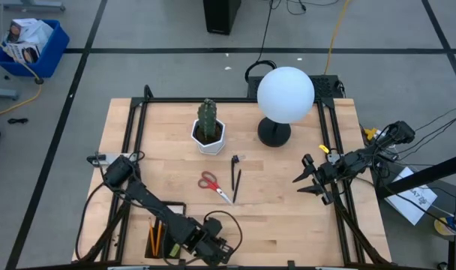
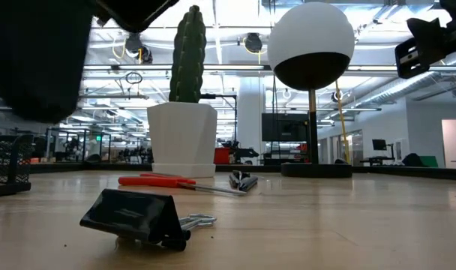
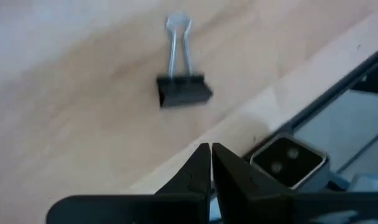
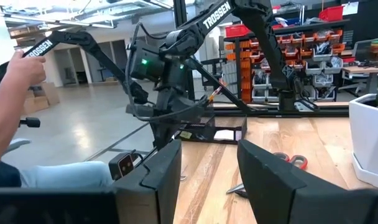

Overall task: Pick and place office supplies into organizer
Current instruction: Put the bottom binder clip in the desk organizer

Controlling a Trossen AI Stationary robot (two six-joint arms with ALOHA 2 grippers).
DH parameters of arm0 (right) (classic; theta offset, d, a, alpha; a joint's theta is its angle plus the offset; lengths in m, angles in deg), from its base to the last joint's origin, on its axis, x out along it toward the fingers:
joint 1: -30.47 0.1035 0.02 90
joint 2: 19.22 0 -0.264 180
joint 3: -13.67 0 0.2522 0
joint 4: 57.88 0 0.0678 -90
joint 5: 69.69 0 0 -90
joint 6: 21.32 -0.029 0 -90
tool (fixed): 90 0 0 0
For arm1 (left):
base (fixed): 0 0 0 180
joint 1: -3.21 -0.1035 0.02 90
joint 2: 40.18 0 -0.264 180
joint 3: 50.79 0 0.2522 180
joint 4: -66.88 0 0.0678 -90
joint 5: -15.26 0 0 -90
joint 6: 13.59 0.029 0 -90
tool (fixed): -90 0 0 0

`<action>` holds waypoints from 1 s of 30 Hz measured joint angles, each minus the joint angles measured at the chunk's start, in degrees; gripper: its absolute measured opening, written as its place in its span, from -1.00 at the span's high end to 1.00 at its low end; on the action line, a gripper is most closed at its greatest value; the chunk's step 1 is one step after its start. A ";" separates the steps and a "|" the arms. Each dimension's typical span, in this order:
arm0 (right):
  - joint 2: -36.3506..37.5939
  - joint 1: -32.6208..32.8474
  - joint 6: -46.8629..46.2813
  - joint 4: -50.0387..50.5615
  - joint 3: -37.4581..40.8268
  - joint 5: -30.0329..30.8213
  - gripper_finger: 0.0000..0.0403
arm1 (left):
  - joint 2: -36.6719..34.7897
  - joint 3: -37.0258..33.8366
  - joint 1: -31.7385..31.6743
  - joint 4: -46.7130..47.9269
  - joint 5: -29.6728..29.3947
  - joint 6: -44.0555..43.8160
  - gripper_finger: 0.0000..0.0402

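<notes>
Left gripper [image 3: 211, 163]: your fingers are clenched together and empty, hovering at the table's near edge beside the black binder clip [image 3: 183, 90].
Right gripper [image 1: 309, 180]: your fingers are spread, empty, waiting at the right edge.
Scissors [image 1: 211, 184]: mid-table beside the dark pens [image 1: 235, 176].
Organizer [image 1: 159, 234]: front left, holding pencils.

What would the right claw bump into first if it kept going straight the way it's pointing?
Probably the left arm: the open right claw points across the table at it, well above the scissors and a pen. Depth is hard to judge.
</notes>
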State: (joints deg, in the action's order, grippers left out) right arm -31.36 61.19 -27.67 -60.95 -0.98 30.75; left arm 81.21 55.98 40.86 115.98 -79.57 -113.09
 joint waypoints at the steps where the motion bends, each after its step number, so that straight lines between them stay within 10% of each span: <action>1: -0.01 0.02 0.00 0.01 0.00 0.00 0.24 | 0.00 0.79 -0.02 1.39 -1.18 0.31 0.90; 10: -0.04 0.02 -0.02 -0.01 0.02 0.00 0.24 | 2.92 14.00 -1.87 18.87 -5.51 -0.14 0.84; 30: -0.32 0.02 -0.02 -0.97 0.01 0.00 0.24 | 12.63 23.04 -2.75 25.00 -2.46 0.39 -0.31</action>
State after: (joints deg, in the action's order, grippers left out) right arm -31.68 61.22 -27.69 -61.92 -0.97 30.75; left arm 93.84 79.02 38.10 140.98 -82.03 -112.70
